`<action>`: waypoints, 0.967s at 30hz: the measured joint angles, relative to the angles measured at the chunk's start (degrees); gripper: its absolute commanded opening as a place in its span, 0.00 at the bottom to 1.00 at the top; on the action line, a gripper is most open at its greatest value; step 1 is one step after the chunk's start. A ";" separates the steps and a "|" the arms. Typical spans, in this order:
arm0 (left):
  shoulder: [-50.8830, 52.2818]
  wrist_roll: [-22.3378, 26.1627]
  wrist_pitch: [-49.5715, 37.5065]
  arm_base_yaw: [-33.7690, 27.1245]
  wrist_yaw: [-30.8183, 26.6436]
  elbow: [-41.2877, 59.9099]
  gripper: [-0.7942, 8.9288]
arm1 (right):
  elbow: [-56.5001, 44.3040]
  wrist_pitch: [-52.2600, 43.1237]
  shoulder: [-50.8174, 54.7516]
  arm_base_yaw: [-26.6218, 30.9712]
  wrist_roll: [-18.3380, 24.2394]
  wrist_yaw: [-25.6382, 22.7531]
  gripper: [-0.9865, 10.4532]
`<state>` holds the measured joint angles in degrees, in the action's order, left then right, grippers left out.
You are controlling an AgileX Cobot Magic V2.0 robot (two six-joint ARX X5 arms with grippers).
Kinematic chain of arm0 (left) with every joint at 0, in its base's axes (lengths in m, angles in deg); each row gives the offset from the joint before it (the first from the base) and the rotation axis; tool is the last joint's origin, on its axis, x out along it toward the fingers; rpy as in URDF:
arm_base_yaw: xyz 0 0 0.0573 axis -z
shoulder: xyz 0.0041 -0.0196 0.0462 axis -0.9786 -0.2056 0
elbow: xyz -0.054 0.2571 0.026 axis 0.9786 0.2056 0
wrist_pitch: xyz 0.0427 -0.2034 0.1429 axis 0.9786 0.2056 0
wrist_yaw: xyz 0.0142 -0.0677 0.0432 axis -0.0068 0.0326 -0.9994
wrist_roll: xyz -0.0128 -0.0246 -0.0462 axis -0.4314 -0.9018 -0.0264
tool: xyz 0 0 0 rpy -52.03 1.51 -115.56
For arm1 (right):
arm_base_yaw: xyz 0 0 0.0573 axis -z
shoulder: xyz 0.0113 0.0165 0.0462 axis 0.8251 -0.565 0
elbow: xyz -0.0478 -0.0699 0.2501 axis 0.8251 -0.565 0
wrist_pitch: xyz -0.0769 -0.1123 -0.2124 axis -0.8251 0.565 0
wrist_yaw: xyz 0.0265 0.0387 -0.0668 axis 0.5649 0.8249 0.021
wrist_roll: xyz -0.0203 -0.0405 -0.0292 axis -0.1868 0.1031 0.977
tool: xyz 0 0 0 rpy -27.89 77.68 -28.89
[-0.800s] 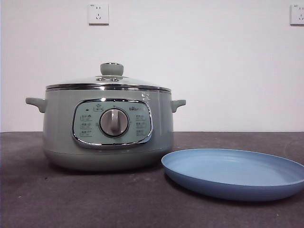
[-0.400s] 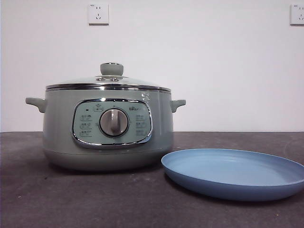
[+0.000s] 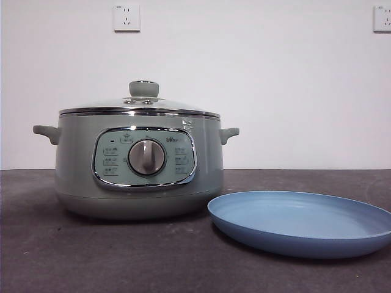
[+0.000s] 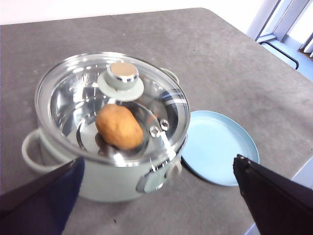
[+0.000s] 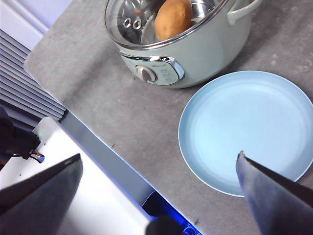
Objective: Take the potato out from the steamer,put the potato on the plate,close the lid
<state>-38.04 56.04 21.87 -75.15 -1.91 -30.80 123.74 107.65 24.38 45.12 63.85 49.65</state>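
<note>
Nothing is shifting since a second ago: the lid (image 3: 139,105) is sitting closed on the steamer (image 3: 137,165), the potato (image 4: 119,127) lying inside under the glass, the plate (image 3: 302,223) empty just right. Left gripper (image 4: 156,196) and right gripper (image 5: 159,196) are hanging wide apart, holding nothing. The small knob (image 4: 122,73) is risking a slip. From the front, the potato is staying hidden.

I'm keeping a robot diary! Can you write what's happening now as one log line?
stage: start | lid: on steamer | potato: inside | plate: bare, beside steamer | left claw, right claw: open, waiting above
</note>
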 measured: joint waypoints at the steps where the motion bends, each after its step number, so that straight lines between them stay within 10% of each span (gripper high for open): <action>1: -2.03 0.00 -0.63 0.79 -0.37 -1.49 0.77 | 0.00 0.00 0.00 0.00 0.00 0.00 0.64; 29: -49.66 3.28 -12.17 18.25 -19.37 -26.27 0.77 | 0.00 -1.01 -0.04 0.00 -0.04 -0.07 0.64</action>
<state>-87.69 59.32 9.69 -56.90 -21.27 -57.08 123.74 106.65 24.33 45.12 63.80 49.58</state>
